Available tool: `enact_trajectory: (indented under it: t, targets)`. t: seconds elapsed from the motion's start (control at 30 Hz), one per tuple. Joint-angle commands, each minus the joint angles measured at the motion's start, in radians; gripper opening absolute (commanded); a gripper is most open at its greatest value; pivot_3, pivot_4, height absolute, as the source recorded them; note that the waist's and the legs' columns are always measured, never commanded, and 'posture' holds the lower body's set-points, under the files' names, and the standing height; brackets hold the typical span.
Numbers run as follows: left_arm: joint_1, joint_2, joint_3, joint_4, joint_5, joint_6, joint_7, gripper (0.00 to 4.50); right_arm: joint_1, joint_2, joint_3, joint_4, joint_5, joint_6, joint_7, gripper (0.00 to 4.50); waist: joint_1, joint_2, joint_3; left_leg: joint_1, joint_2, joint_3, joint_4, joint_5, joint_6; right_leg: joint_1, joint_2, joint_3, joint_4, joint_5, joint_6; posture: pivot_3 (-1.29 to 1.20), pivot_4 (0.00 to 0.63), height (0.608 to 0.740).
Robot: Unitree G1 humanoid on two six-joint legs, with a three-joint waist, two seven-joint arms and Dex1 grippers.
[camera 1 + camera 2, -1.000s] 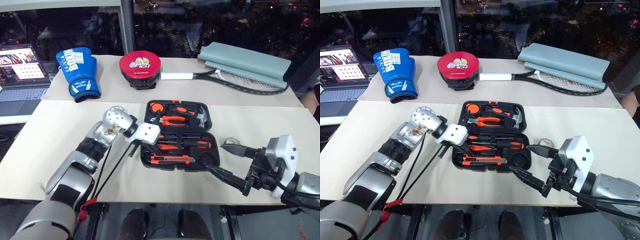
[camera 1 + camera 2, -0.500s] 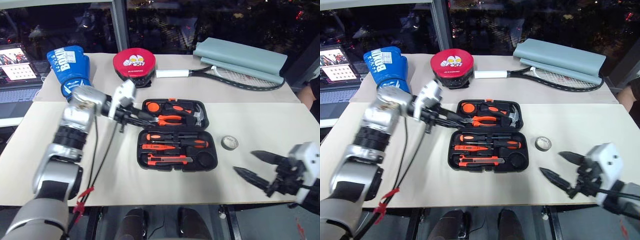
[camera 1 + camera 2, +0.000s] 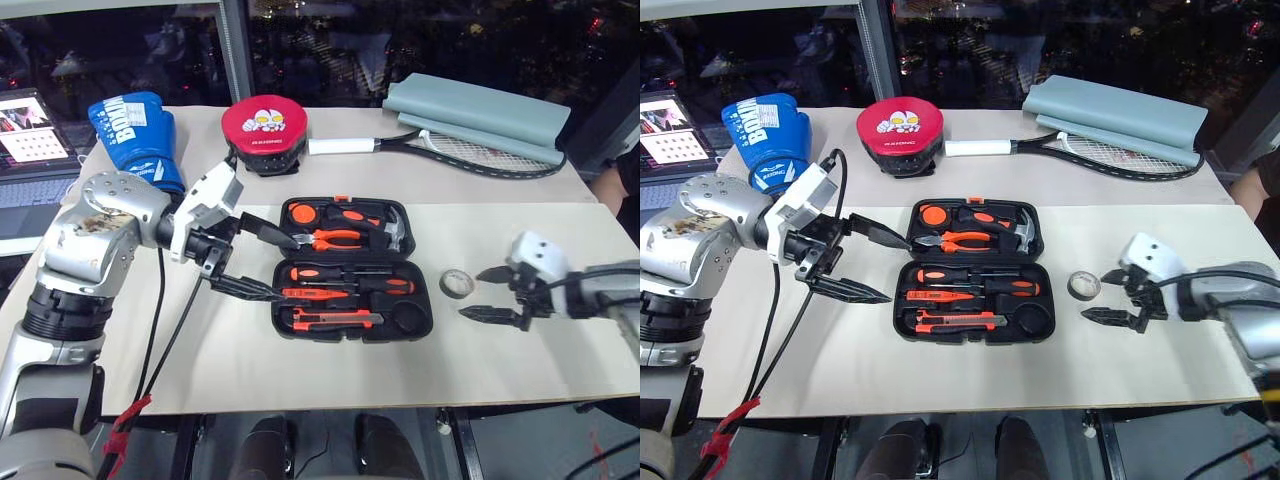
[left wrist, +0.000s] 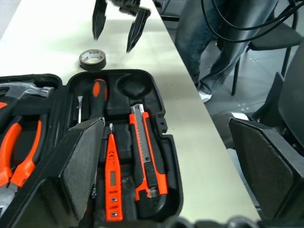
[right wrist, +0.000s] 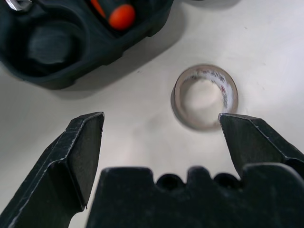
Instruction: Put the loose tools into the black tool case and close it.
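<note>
A pale cream table (image 3: 330, 370) is seen before dark night windows. The black tool case (image 3: 352, 268) lies open at the table's middle, tools seated in its recesses. The small grey-brown tape roll (image 3: 458, 283) lies loose just beside the case, toward the right edge. The right claw (image 3: 487, 293) is closing near the roll, apart from it. The left claw (image 3: 268, 262), spread wide and empty, is held at the case's left side. A boxing glove (image 3: 130, 128), punch pad (image 3: 264, 126) and racket (image 3: 440, 152) are ranged along the far edge.

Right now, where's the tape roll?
The tape roll lies flat on the table, right of the open black tool case, just ahead of the right gripper.
</note>
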Motion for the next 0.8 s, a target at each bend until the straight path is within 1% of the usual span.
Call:
enact_trajectory:
  t: [0.03, 0.13, 0.27, 0.37, 0.5, 0.6, 0.8]
  targets:
    - [-0.023, -0.005, -0.004, -0.01, 0.004, -0.028, -0.001, 4.5, 0.031, -0.037, -0.055, -0.079, 0.027, 0.001, 0.036, 0.03, 0.002, 0.0, 0.0, 0.0, 0.0, 0.0, 0.0, 0.0, 0.0, 0.0, 0.0, 0.0, 0.0, 0.0, 0.0, 0.0, 0.15, 0.736]
    - [-0.024, -0.005, -0.018, -0.004, 0.011, -0.042, -0.013, 4.5, 0.04, -0.055, -0.091, -0.166, 0.072, 0.041, 0.066, 0.03, 0.001, 0.0, 0.0, 0.0, 0.0, 0.0, 0.0, 0.0, 0.0, 0.0, 0.0, 0.0, 0.0, 0.0, 0.0, 0.0, 0.15, 0.736]
    - [-0.008, 0.003, -0.046, -0.009, 0.029, -0.075, -0.039, 4.5, 0.034, -0.074, -0.149, -0.379, 0.238, 0.202, 0.126, 0.03, -0.003, 0.001, 0.001, 0.0, 0.0, 0.0, 0.0, 0.0, 0.0, 0.0, 0.0, 0.0, 0.001, 0.0, 0.0, 0.0, 0.15, 0.736]
    - [-0.002, -0.003, -0.056, -0.008, 0.037, -0.092, -0.041, 4.5, 0.042, -0.07, -0.147, -0.531, 0.312, 0.302, 0.109, 0.03, -0.002, 0.001, 0.001, 0.001, 0.001, -0.001, 0.0, 0.0, 0.0, 0.0, 0.001, 0.0, 0.001, 0.0, -0.001, 0.0, 0.15, 0.736]
    - [-0.012, -0.015, -0.058, -0.002, 0.036, -0.092, -0.038, 4.5, 0.053, -0.048, -0.087, -0.632, 0.295, 0.337, 0.055, 0.03, 0.003, 0.001, 0.001, 0.0, 0.001, -0.001, 0.0, 0.0, 0.0, 0.0, 0.0, 0.0, 0.0, 0.0, 0.0, 0.0, 0.15, 0.736]
    - [-0.017, -0.019, -0.058, 0.002, 0.037, -0.092, -0.039, 4.5, 0.042, -0.026, -0.02, -0.638, 0.243, 0.338, 0.011, 0.03, 0.006, 0.001, 0.001, 0.0, 0.0, -0.001, 0.0, 0.0, 0.0, 0.0, 0.0, 0.0, 0.0, 0.0, 0.0, 0.0, 0.15, 0.736]
    - [-0.017, -0.023, -0.053, 0.012, 0.042, -0.099, -0.038, 4.5, 0.063, -0.026, 0.058, -0.625, 0.18, 0.314, 0.004, 0.03, 0.006, 0.001, 0.001, -0.001, 0.0, -0.001, 0.0, 0.0, 0.0, -0.001, 0.0, 0.0, 0.0, 0.0, 0.0, 0.0, 0.15, 0.736]
